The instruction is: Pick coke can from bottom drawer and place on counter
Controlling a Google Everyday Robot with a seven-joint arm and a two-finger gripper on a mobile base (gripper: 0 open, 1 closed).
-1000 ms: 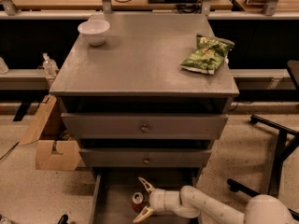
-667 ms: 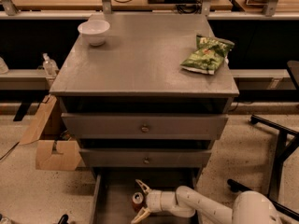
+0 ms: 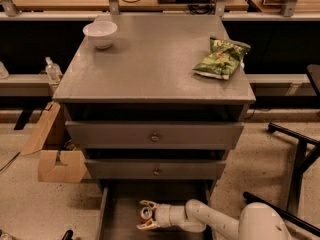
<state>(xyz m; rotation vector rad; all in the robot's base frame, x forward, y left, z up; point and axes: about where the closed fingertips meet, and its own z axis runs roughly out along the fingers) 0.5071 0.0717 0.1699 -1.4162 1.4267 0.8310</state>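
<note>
The coke can, red with a silver lid, stands in the open bottom drawer at the lower middle of the camera view. My gripper reaches in from the right on a white arm, its two pale fingers spread open on either side of the can, one beyond it and one in front. The counter is the broad grey top above the drawers.
A white bowl sits at the counter's back left and a green chip bag at its right. Two shut drawer fronts hang above the open drawer. A cardboard box lies left; black chair legs stand right.
My gripper has moved left inside the bottom drawer, and its open fingers now sit around the coke can. Nothing else has moved.
</note>
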